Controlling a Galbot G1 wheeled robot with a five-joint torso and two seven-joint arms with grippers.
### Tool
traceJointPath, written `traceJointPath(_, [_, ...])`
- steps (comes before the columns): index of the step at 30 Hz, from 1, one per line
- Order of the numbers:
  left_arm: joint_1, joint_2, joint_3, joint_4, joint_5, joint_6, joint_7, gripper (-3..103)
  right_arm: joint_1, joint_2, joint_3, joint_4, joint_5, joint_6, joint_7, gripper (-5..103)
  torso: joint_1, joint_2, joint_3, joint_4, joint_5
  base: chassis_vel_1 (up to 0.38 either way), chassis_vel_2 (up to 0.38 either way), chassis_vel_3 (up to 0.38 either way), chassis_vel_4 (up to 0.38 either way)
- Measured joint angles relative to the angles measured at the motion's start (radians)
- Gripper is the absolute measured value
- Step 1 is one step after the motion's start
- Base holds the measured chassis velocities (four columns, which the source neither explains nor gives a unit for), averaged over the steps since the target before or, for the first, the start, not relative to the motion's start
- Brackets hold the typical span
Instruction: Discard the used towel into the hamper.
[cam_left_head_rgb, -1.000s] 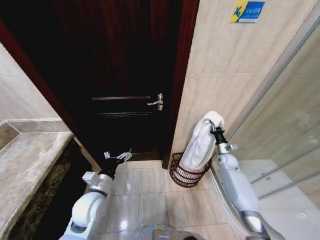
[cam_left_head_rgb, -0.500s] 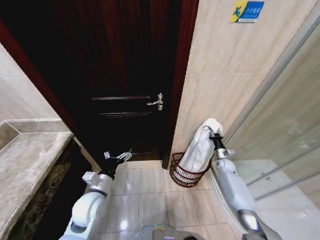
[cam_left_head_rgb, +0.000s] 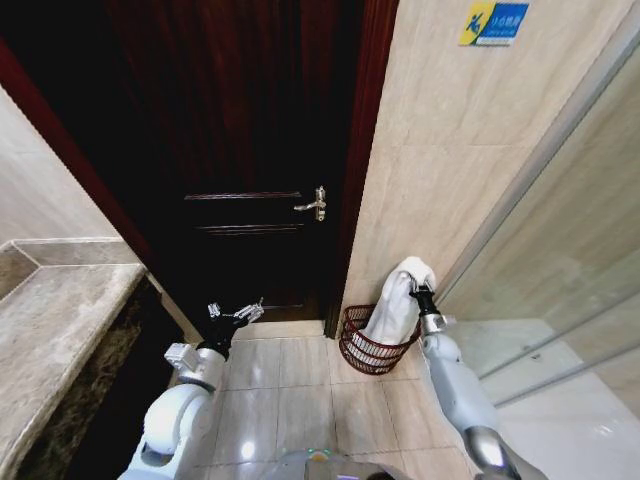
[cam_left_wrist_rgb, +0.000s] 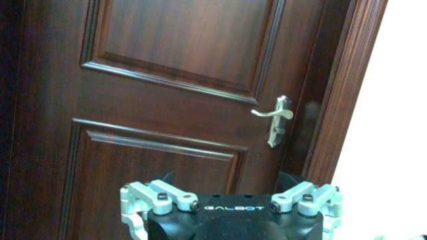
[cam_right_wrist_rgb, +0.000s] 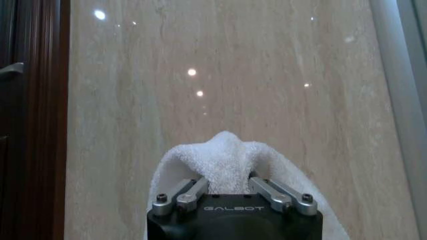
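Observation:
A white towel (cam_left_head_rgb: 392, 305) hangs down into the dark red-brown wire hamper (cam_left_head_rgb: 371, 350), which stands on the floor against the tiled wall beside the door frame. My right gripper (cam_left_head_rgb: 420, 290) is shut on the towel's top fold, just above the hamper's far rim. In the right wrist view the towel (cam_right_wrist_rgb: 227, 155) bulges up between the gripper's fingers (cam_right_wrist_rgb: 190, 192). My left gripper (cam_left_head_rgb: 240, 312) is held low at the left in front of the dark door, away from the hamper, and it holds nothing.
A dark wooden door (cam_left_head_rgb: 250, 150) with a metal lever handle (cam_left_head_rgb: 313, 204) fills the middle. A stone counter (cam_left_head_rgb: 50, 330) runs along the left. A glass shower partition (cam_left_head_rgb: 560, 260) stands at the right. Tiled floor (cam_left_head_rgb: 300, 390) lies between.
My right gripper has come down with the towel, so more of the towel now sits inside the hamper. The left arm has stayed where it was.

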Motion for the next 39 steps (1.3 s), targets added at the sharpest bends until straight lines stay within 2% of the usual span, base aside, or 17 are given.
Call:
traceJointPath(7, [0.0, 0.0, 0.0, 0.0, 0.0, 0.0, 0.0, 100, -0.012, 0.001, 0.002, -0.01, -0.001, 0.0, 0.001, 14, 0.0, 0.0, 0.0, -0.0001, -0.0001, 0.0, 0.0, 0.0, 0.0])
traceJointPath(15, [0.0, 0.0, 0.0, 0.0, 0.0, 0.0, 0.0, 100, -0.011, 0.038, -0.007, -0.139, -0.014, 0.009, -0.011, 14, 0.0, 0.0, 0.0, 0.0, 0.0003, 0.0, 0.0, 0.0, 0.0])
traceJointPath(27, [0.0, 0.0, 0.0, 0.0, 0.0, 0.0, 0.0, 100, -0.042, 0.057, -0.009, -0.173, -0.028, 0.02, -0.016, 14, 0.0, 0.0, 0.0, 0.0, 0.0001, 0.0, 0.0, 0.0, 0.0])
traceJointPath(39, [0.0, 0.0, 0.0, 0.0, 0.0, 0.0, 0.0, 100, -0.085, 0.071, -0.004, -0.169, -0.059, 0.021, 0.015, 14, 0.0, 0.0, 0.0, 0.0001, 0.0001, 0.0, 0.0, 0.0, 0.0])
